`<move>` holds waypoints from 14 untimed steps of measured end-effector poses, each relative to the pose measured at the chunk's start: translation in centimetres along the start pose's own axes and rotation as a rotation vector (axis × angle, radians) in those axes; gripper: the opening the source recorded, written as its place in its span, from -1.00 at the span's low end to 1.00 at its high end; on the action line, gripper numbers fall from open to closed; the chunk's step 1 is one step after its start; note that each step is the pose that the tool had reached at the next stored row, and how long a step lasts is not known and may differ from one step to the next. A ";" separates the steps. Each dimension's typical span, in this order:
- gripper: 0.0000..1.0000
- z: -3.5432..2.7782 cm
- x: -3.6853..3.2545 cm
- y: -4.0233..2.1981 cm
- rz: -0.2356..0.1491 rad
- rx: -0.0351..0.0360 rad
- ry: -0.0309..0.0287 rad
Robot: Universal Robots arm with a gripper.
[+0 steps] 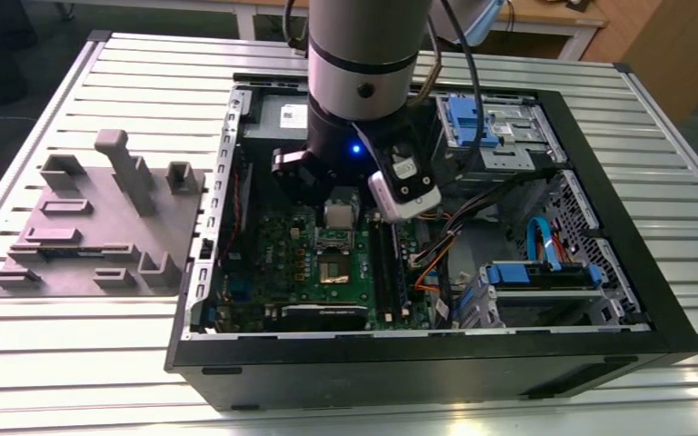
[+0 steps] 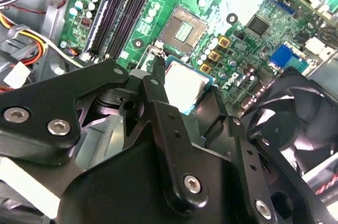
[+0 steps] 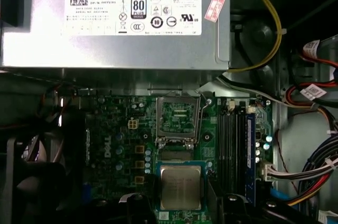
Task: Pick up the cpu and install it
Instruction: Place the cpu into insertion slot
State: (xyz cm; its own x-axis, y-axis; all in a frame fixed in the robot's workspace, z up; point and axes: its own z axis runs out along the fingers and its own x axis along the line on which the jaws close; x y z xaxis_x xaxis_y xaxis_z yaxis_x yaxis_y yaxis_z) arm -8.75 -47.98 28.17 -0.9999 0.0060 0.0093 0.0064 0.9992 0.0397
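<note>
Spanning the whole scene, a desk (image 1: 70, 363) of pale metal slats carried an open black computer case (image 1: 446, 368) lying on its side. A silver and black robot arm (image 1: 362, 64) reached straight down into the case from above. On the desk at the exterior view's left, just beside the case, sat a grey moulded fixture (image 1: 94, 232) with upright pegs and pockets. Inside the case, a large grey power supply (image 3: 116, 23) with a white label sat next to a green motherboard (image 1: 324, 277). A black fan (image 2: 296, 113) stood near the board's edge. The tool (image 2: 186, 93) hung just above the motherboard, its black fingers (image 2: 154, 94) clenched on opposite edges of the cpu (image 3: 180, 187). The cpu, silver top facing up, was held off the board. It was near the open socket (image 3: 178, 117) but to one side of it and not seated. The socket's field of contacts lay bare.
</note>
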 end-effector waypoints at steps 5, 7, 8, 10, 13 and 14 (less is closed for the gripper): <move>-0.05 0.85 -0.01 -0.48 0.000 -0.0003 -0.0001; -0.05 0.86 -0.01 -0.48 0.000 0.0001 0.0001; -0.05 0.86 -0.01 -0.49 -0.001 0.0001 0.0001; -0.05 1.00 -0.02 -0.49 -0.001 -0.0002 -0.0001; -0.05 1.01 -0.01 -0.49 -0.001 -0.0001 0.0000; -0.05 1.02 -0.02 -0.49 -0.001 -0.0001 -0.0001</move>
State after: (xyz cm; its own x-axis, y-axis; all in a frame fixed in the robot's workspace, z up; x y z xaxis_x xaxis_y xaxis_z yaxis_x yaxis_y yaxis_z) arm -8.75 -48.42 27.14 -0.9999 0.0054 0.0093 0.0058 0.9992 0.0399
